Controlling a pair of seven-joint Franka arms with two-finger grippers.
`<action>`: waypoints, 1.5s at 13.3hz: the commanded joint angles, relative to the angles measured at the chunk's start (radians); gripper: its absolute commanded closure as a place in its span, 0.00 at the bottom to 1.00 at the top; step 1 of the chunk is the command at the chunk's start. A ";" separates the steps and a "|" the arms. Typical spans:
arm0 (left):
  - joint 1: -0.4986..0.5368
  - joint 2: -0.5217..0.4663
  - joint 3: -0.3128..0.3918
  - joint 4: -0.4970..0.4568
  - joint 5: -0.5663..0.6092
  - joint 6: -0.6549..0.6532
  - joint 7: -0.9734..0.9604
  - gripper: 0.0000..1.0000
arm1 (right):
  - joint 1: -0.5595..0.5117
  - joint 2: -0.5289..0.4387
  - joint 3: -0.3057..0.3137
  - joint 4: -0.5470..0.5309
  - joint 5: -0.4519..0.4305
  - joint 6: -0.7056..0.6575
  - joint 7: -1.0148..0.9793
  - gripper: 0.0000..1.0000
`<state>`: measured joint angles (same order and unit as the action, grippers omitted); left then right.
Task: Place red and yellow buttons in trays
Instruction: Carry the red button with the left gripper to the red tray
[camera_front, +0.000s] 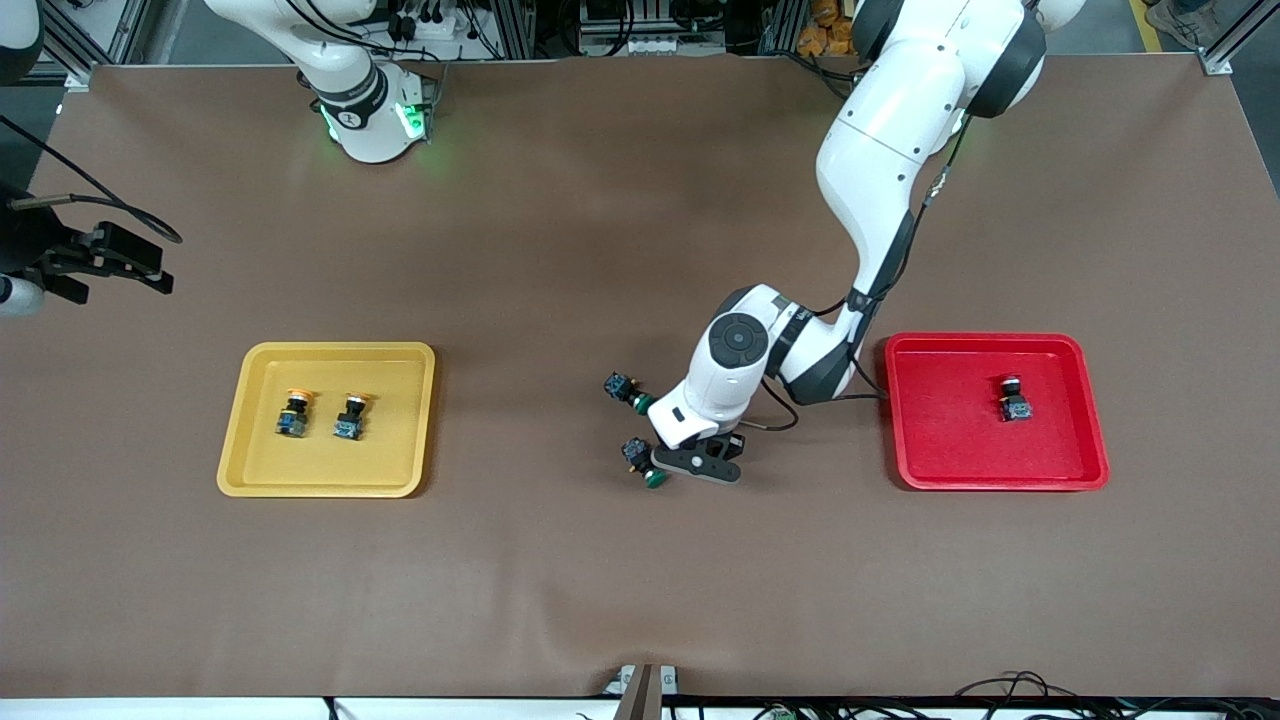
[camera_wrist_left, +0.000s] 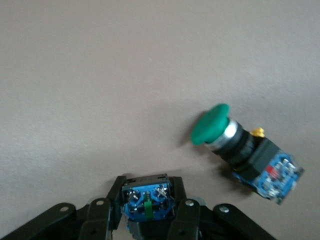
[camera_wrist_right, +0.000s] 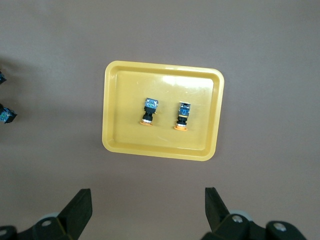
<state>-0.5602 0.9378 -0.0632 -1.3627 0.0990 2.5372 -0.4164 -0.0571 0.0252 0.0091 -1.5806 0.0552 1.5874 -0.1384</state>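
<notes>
The yellow tray (camera_front: 392, 452) holds two yellow-capped buttons (camera_front: 293, 413) (camera_front: 351, 416); the right wrist view shows the tray (camera_wrist_right: 119, 131) and both buttons (camera_wrist_right: 148, 112) (camera_wrist_right: 182, 116). The red tray (camera_front: 950, 445) holds one red-capped button (camera_front: 1015, 398). My left gripper (camera_front: 690, 440) is low over the middle of the table. In its wrist view the left gripper (camera_wrist_left: 147, 192) is shut on a blue-bodied button (camera_wrist_left: 148, 201) whose cap is hidden. My right gripper (camera_front: 160, 272) waits open and empty, high at the right arm's end (camera_wrist_right: 148, 197).
Two green-capped switches lie on the table beside the left gripper, one (camera_front: 630, 389) farther from the front camera and one (camera_front: 643, 462) nearer. One green-capped switch (camera_wrist_left: 240, 147) shows close to the left gripper's fingers. Brown table lies between the two trays.
</notes>
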 joint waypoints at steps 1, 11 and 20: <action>0.039 -0.026 -0.003 0.004 0.016 0.002 -0.022 1.00 | -0.058 0.001 0.055 0.025 0.014 -0.004 0.011 0.00; 0.233 -0.374 -0.013 -0.128 0.016 -0.482 0.083 1.00 | 0.015 -0.034 0.061 0.008 -0.014 -0.038 0.049 0.00; 0.397 -0.556 -0.009 -0.429 0.040 -0.437 0.211 1.00 | 0.033 -0.068 0.058 0.030 -0.040 -0.098 0.051 0.00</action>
<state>-0.1822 0.4128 -0.0647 -1.7186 0.1029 2.0581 -0.2068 -0.0341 -0.0123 0.0707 -1.5590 0.0351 1.5215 -0.1063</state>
